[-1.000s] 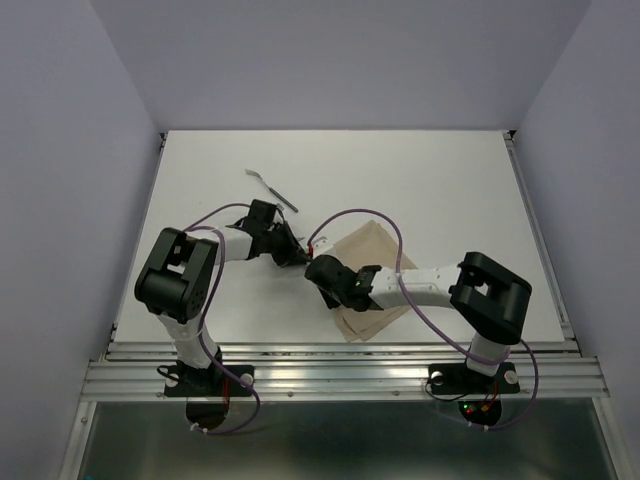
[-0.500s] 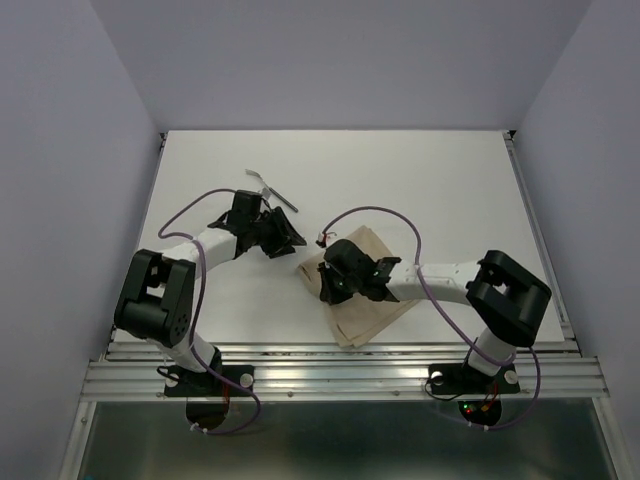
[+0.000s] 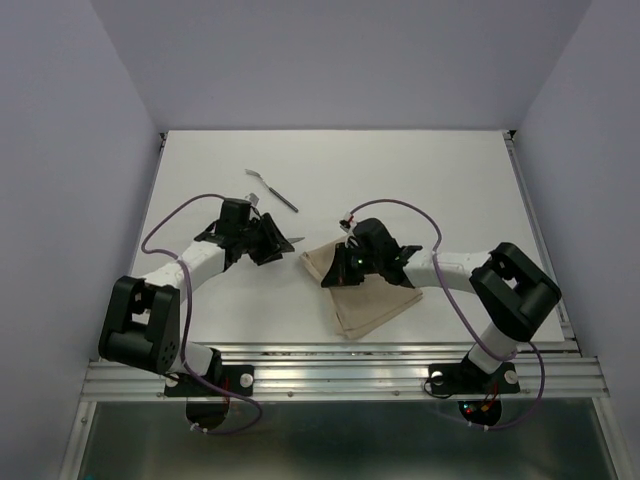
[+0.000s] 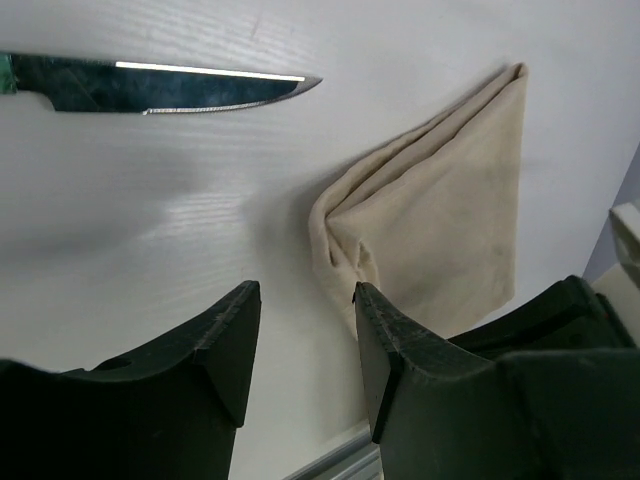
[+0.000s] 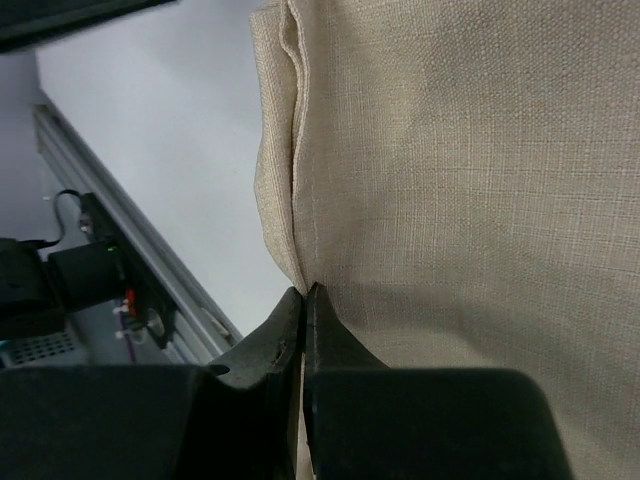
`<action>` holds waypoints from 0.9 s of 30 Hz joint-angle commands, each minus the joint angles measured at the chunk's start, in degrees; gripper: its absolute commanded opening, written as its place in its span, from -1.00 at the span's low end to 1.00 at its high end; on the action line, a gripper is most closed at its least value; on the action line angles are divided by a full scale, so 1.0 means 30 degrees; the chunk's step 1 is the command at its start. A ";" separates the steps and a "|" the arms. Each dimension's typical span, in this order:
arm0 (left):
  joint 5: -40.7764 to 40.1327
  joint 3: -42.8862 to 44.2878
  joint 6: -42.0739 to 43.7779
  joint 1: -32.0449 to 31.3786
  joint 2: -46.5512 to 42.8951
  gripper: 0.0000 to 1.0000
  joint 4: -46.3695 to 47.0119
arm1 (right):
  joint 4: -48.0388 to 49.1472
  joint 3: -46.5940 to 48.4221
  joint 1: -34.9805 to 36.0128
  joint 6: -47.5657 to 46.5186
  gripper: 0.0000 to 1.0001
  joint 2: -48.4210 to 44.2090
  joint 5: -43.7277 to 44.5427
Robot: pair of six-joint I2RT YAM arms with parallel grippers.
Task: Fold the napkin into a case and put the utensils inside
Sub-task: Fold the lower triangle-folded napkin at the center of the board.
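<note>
Napkin edge sits pinched in clenched right gripper, we judge to pin the fold; left gripper hangs released, empty, near the knife, ready for pickup.

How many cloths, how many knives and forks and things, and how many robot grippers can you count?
Cloths: 1, the napkin
Cutlery pieces: 2, the knife and one more slim silvery piece
Grippers: 2, the left gripper and the right gripper
Total: 5
</note>
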 commanded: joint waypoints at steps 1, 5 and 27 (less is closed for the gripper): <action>-0.0507 -0.0965 0.0045 -0.0841 -0.0915 0.07 -0.0243 | 0.3263 -0.0694 -0.0714 0.2113 -0.99 -0.0078 -0.3302; -0.0447 -0.1405 -0.0628 -0.1810 -0.1003 0.51 0.0489 | 0.4320 -0.1134 -0.0891 0.2702 -0.99 0.0303 -0.4098; -0.0184 -0.0850 -0.1743 -0.2865 0.1866 0.74 0.2834 | 0.5053 -0.1721 -0.0891 0.2997 -0.99 0.0157 -0.4216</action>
